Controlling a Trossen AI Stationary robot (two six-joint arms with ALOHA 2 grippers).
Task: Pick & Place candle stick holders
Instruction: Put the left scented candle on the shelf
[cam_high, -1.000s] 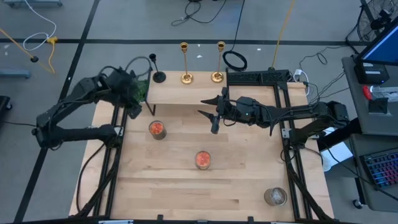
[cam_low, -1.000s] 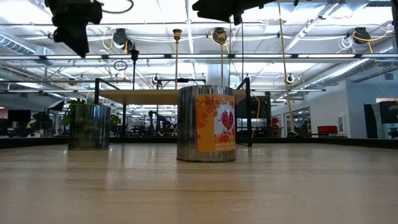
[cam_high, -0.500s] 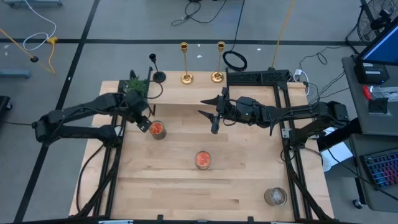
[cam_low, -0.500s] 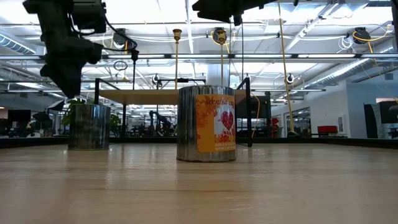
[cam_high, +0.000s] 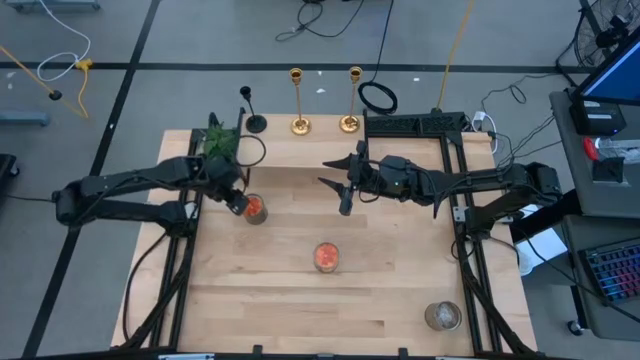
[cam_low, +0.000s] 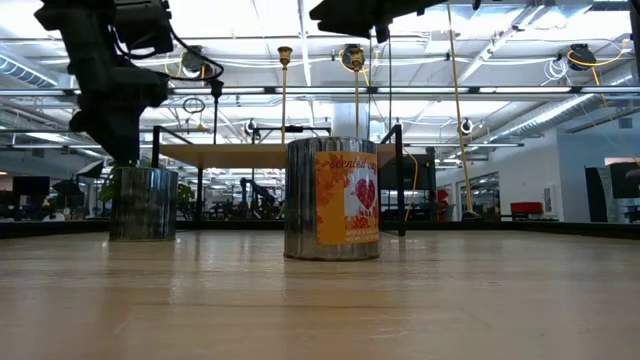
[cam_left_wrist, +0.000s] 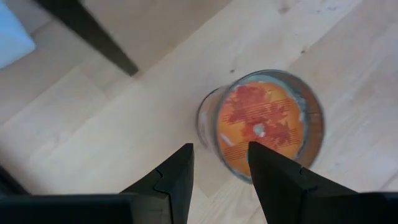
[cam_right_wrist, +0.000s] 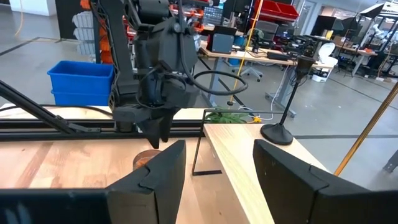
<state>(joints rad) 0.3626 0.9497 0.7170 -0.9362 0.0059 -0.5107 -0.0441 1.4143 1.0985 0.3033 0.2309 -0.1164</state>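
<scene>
Two gold candle stick holders (cam_high: 298, 123) (cam_high: 349, 122) and a shorter black one (cam_high: 256, 122) stand on their round bases at the far edge of the raised wooden shelf (cam_high: 400, 152). They also show in the low view, the gold ones (cam_low: 284, 90) (cam_low: 355, 90) and the black one (cam_low: 215, 100). My left gripper (cam_high: 238, 200) is open and hovers over a glass candle jar with orange wax (cam_left_wrist: 261, 124), touching nothing. My right gripper (cam_high: 322, 172) is open and empty, held level above the table's middle, pointing toward the left arm.
A green leafy plant (cam_high: 220, 140) sits beside the shelf's left end. A second orange candle jar (cam_high: 326, 256) stands mid-table and a grey jar (cam_high: 442, 316) near the front right corner. Bare wood lies between them.
My left gripper has gone from the plant beside the shelf toward the table's near edge and down, and now stands over the left candle jar. The plant stays beside the shelf.
</scene>
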